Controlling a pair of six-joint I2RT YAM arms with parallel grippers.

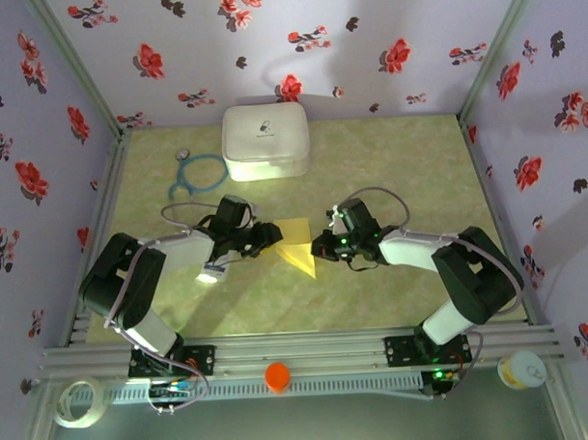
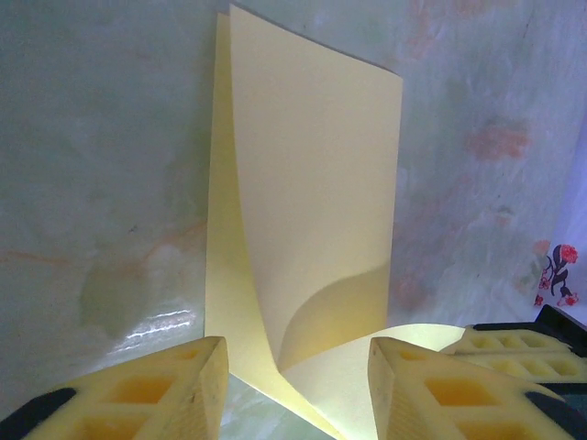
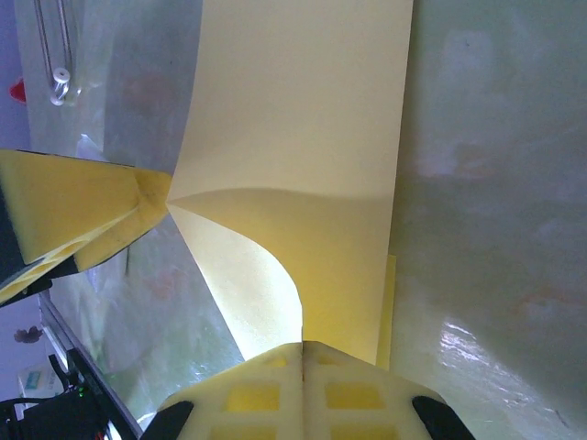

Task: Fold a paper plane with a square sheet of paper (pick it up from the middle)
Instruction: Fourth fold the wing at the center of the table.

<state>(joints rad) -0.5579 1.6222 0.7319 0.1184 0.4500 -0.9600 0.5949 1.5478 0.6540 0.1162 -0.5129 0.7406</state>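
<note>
The yellow square sheet of paper (image 1: pixel 297 243) lies partly folded on the green table between my two grippers. My right gripper (image 1: pixel 322 246) is shut on its right edge. In the right wrist view the closed pads (image 3: pixel 303 348) pinch a curled flap of the sheet (image 3: pixel 303 119), which is lifted off the table. My left gripper (image 1: pixel 273 238) sits at the sheet's left side, open. In the left wrist view its fingers (image 2: pixel 298 357) stand apart on either side of the paper (image 2: pixel 312 183), which bends upward ahead of them. No pointed paper plane shape shows.
A white rounded case (image 1: pixel 264 141) stands at the back centre, with a blue ring and cord (image 1: pixel 198 173) to its left. A small white packet (image 1: pixel 212 273) lies under the left arm. Floral walls enclose the table on three sides.
</note>
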